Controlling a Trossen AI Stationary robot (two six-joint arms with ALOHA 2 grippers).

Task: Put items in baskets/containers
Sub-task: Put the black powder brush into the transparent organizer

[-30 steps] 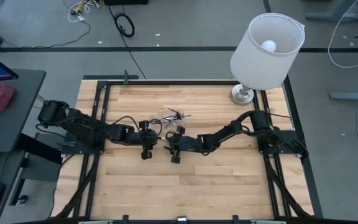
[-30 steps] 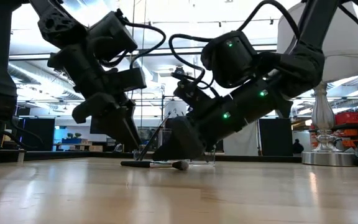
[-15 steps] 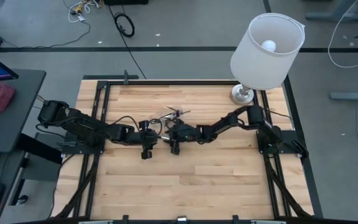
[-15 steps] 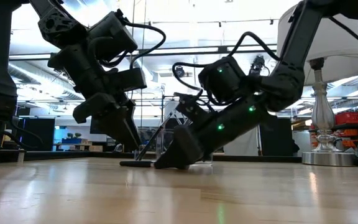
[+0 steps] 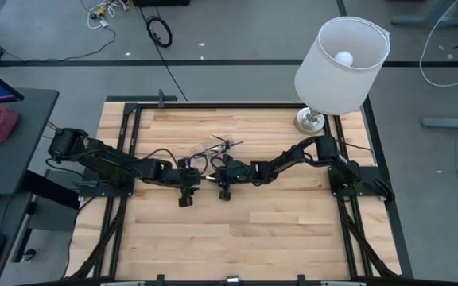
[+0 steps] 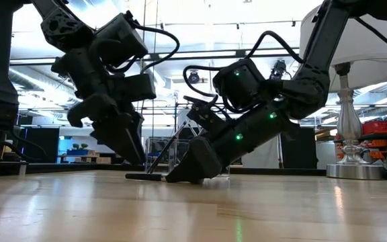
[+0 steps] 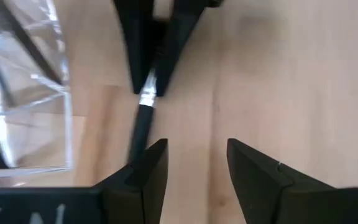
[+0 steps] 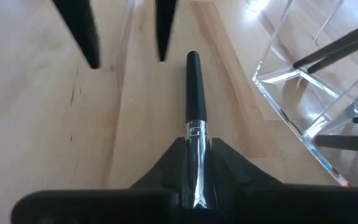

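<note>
Makeup brush lies flat at centre of the wooden bench, pinched by right hand. Left hand open beside it. Clear container holding brushes just at 12 o'clock. Lamp at 2 o'clock; open room behind.

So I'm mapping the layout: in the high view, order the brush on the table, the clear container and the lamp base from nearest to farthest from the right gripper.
1. The brush, between the right gripper's fingers at mid table.
2. The clear container, just beyond the gripper, toward the table's far edge.
3. The lamp base, at the far right corner.
</note>
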